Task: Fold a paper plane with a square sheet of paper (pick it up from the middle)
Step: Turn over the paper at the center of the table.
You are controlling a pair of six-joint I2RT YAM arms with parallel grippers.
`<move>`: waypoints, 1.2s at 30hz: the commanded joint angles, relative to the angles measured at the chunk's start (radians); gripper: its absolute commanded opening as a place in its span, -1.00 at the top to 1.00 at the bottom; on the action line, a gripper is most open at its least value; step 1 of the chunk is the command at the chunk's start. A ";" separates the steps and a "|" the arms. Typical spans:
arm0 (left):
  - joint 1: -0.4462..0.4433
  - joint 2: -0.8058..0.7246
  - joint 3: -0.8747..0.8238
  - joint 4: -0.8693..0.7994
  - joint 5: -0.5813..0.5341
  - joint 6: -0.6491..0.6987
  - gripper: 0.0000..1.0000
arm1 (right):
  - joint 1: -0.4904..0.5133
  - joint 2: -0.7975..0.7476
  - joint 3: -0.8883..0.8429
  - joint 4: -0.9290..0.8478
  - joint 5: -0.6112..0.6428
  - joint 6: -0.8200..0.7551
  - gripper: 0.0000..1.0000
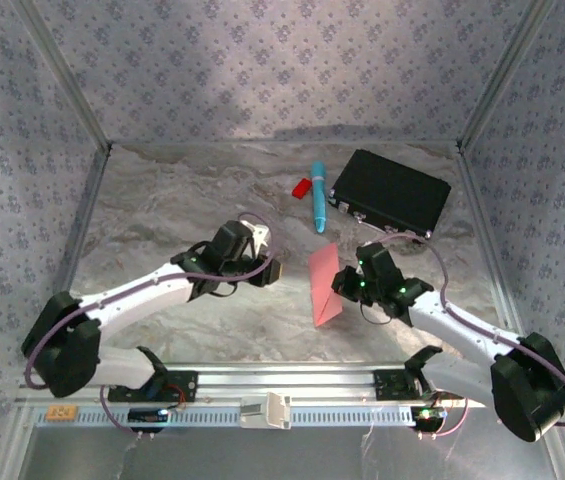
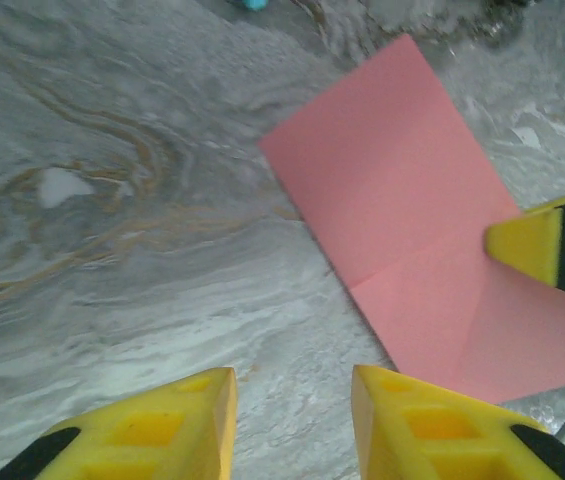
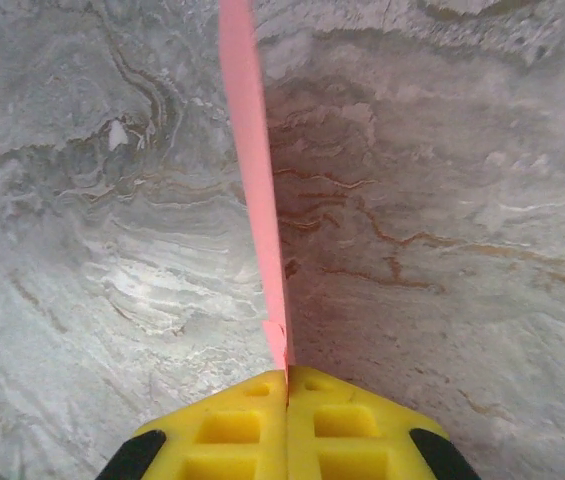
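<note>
Pinches the folded pink paper (image 2: 412, 200) tight in the right claw (image 3: 287, 390), just nearside of the blue pen (image 1: 318, 196). Left claw (image 2: 292, 385) partly open, empty, short of the paper's left edge. Long axis toward the pen; right arm nearer.

The top external camera is looking down from high at 6 o'clock, covering the whole marble table (image 1: 162, 200). The left wrist camera is facing 1 o'clock, close over the folded sheet of paper (image 2: 402, 190); the right wrist camera is sighting edge-on along it toward 10 o'clock.
</note>
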 commanded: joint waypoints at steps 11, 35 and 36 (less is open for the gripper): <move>0.055 -0.197 -0.085 -0.059 -0.183 -0.059 0.04 | 0.182 0.072 0.314 -0.511 0.478 -0.102 0.89; 0.134 -0.722 -0.230 -0.358 -0.706 -0.263 -0.33 | 0.462 0.738 0.775 -0.550 0.554 -0.130 0.81; 0.135 -0.724 -0.232 -0.360 -0.705 -0.265 -0.33 | 0.455 0.727 0.757 -0.507 0.516 -0.135 0.77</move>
